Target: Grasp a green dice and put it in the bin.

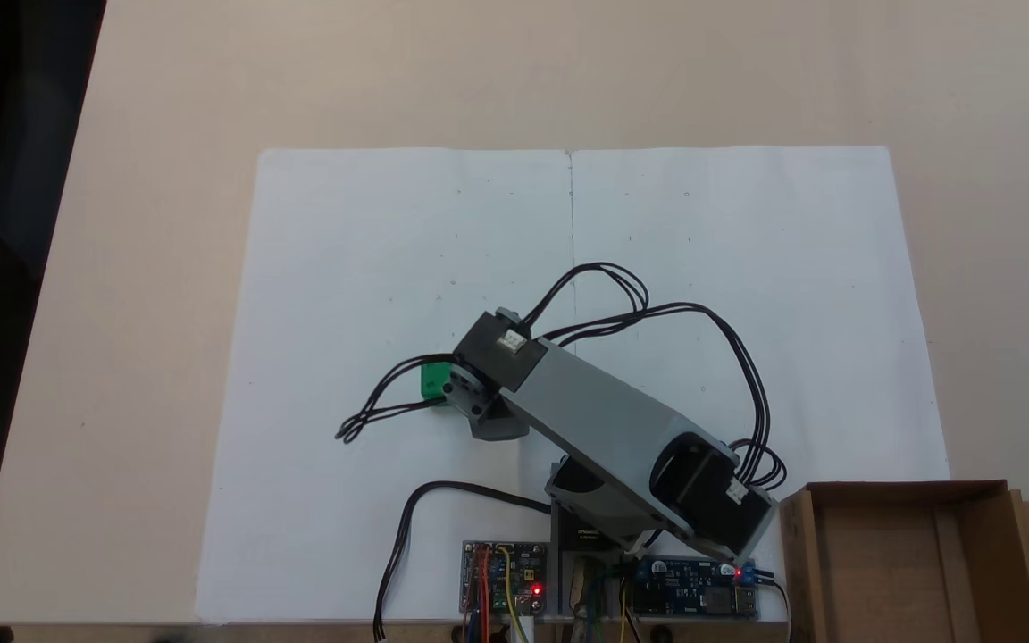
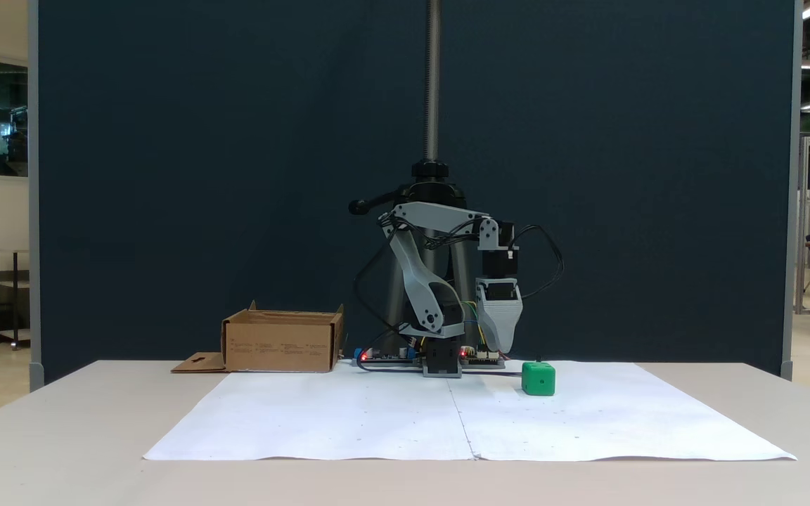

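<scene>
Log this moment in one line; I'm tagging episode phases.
phase: approach | gripper: behind green dice, jaws' state unclear | dice: on white paper, ungrasped | bin: holds no dice

A lab: dark partition panel (image 2: 236, 176), bare circuit boards (image 1: 504, 576), tripod (image 2: 433, 183).

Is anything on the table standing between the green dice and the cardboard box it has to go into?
No loose object lies between the green dice and the bin. The arm's own base and the electronics boards sit roughly between them, so the carry would likely swing around or over those. The end effector hangs behind and to one side of the dice.
</scene>
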`<act>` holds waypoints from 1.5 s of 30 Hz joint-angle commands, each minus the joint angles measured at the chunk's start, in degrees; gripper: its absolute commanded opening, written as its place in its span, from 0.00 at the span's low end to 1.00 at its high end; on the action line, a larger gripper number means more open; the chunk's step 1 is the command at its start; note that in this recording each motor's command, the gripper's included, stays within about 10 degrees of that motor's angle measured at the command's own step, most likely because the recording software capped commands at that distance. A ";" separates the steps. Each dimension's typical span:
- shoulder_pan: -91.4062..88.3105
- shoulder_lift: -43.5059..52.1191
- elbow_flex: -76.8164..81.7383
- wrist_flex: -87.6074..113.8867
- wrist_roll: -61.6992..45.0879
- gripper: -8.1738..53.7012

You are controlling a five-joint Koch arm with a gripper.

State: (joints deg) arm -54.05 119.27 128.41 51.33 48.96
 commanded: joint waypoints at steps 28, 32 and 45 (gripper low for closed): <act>1.58 -15.38 -8.09 -9.67 4.39 0.77; 0.53 -16.52 -8.79 -11.69 4.39 0.77; -2.81 -22.15 -8.88 -15.82 5.63 0.77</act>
State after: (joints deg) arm -55.72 96.59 121.64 37.53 49.31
